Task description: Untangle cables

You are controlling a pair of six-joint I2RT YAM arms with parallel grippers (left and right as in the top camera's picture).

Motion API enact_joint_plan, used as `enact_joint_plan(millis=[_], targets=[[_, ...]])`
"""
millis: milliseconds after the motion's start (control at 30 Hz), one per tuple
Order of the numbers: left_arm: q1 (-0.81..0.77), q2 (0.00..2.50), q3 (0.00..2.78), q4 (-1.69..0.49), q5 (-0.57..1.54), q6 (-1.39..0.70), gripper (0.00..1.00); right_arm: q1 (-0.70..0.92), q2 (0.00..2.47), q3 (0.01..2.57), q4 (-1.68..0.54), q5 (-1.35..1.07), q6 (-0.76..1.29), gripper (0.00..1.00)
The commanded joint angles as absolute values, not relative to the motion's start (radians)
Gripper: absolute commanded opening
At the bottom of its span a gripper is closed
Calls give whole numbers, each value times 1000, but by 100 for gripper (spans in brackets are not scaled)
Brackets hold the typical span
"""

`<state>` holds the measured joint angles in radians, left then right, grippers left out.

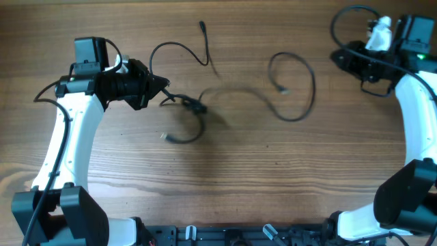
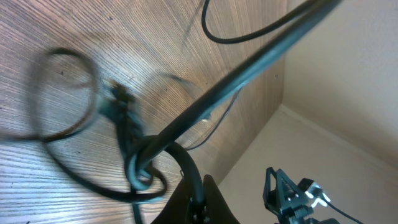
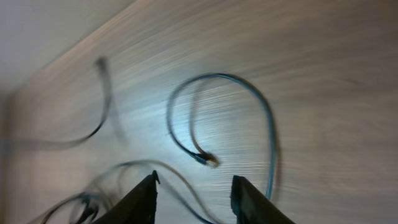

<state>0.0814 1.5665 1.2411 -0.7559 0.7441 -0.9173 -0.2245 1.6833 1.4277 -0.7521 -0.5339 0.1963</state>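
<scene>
Overhead: middle run of the thin black cables [image 1: 235,89] smeared by motion, path across the wooden tabletop [image 1: 273,171] unclear there.

Left wrist: cable loop at left blurred; left claw [image 2: 199,202] cut off by the bottom edge.

Right wrist: whole frame motion-blurred; right claw [image 3: 193,199] fingertips visible, bases cropped.

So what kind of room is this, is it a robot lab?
Probably a robot lab or test bench. Two white robot arms, left and right, are mounted at a bare wooden table, with thin black cables laid out for practice. Nothing homely is in view.
</scene>
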Motion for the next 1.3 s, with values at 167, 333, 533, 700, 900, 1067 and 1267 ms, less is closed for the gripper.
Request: enact_joint_plan(millis=[167,333,533,700,900,1067,1267], targets=[[63,1554,1236,-748,763,-894,4,-67,1635,1502,-756,-719,-28,53],[63,1554,1236,-706,848,-967,4,94,1633,1495,-761,-804,-150,57],[63,1554,1236,-626,985,-1067,4,282,1646,1495,-759,-810,-298,66],[63,1554,1236,-616,1052,-1089,4,372,1677,1495,-754,-813,-377,66],[63,1554,1236,-616,1093,-1090,4,441,1719,1495,-695,-810,-419,65],[63,1554,1236,-616,1100,-1089,4,466,1768,1495,-666,-835,-421,67],[63,1554,1236,-616,1100,-1089,4,489,1809,1495,-629,-856,-419,66]])
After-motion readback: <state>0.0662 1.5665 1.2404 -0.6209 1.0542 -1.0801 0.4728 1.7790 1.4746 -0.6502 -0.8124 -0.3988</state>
